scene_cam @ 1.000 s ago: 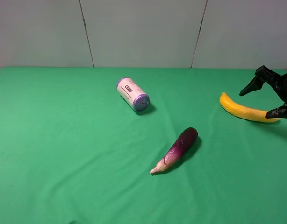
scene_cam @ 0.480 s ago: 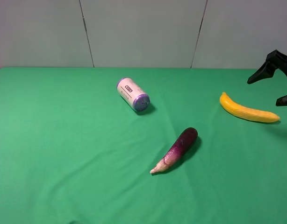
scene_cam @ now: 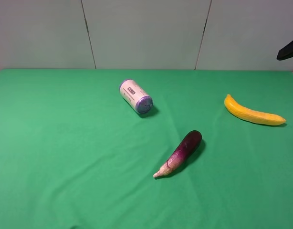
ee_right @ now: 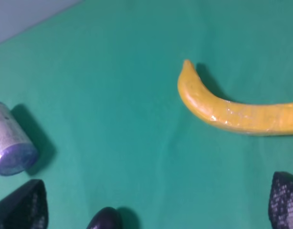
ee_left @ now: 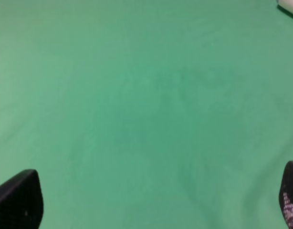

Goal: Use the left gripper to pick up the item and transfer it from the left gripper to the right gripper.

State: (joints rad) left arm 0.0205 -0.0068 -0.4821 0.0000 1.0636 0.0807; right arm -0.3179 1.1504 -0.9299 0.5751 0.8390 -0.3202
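The item, a curved yellow banana [scene_cam: 254,114], lies free on the green cloth at the right, and the right wrist view also shows the banana [ee_right: 232,109]. My right gripper [ee_right: 153,205] is open and holds nothing; its two fingertips sit wide apart. It is high above the banana, and the exterior view shows only one black fingertip [scene_cam: 288,49] at the upper right edge. My left gripper [ee_left: 153,200] is open over bare green cloth with nothing between its fingers. The exterior view does not show the left arm.
A white-and-purple can [scene_cam: 135,96] lies on its side at the back middle. A purple eggplant [scene_cam: 180,152] lies slanted in the middle of the table. Green cloth [scene_cam: 65,157] covers the table, and grey wall panels stand behind it.
My right gripper has risen and pulled back up to the right, from straddling the banana's far end to almost out of view. The banana has stayed on the cloth.
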